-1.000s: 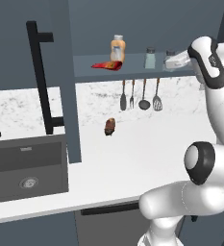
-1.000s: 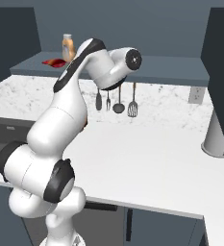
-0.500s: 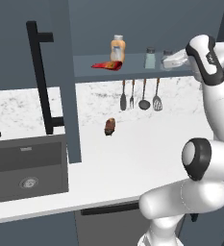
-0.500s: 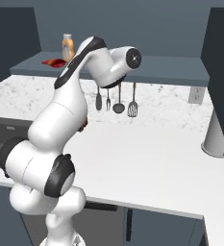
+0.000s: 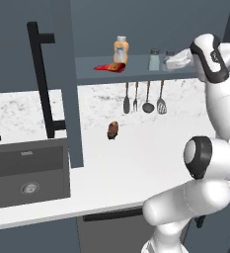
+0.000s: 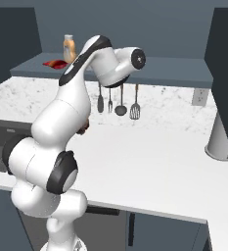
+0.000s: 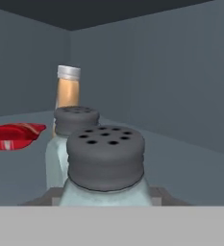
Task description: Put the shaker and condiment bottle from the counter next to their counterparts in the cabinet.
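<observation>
Shaker Sits on the Cabinet Shelf

Nothing much has moved since the earlier pictures: the white arm is still up at the shelf, at the upper right of the left base view, but the shaker in its fingers has moved a little closer to the other one.

At the bottom middle of the hand view, the fingers (image 7: pixel 104 199) are pressed onto the near shaker (image 7: pixel 105 166), pinching its pale glass body from both sides. Its dark grey cap has little holes on top. Just behind it, a bit to the left, stands the other shaker (image 7: pixel 71 144), which looks the same. The two are very close; you cannot tell if they touch.

Behind the shakers stands the tall orange bottle (image 7: pixel 68 91) with a white cap. At the left edge of that view lies the flat red condiment bottle (image 7: pixel 13 135), on the shelf (image 7: pixel 190 153).

Near the top middle of the left base view, the red condiment bottle (image 5: pixel 110 67) lies just beside the orange bottle (image 5: pixel 120 51). A shaker (image 5: pixel 154 60) stands further right, near the hand. The cabinet (image 5: pixel 47 29) door with its long black bar handle (image 5: pixel 43 84) hangs open at the left.

Below the shelf, a brown lump (image 5: pixel 112 130) sits on the white bench (image 5: pixel 136 163). The dark sink (image 5: pixel 27 170) is at the lower left. Four kitchen tools (image 5: pixel 147 97) hang on the wall.
</observation>
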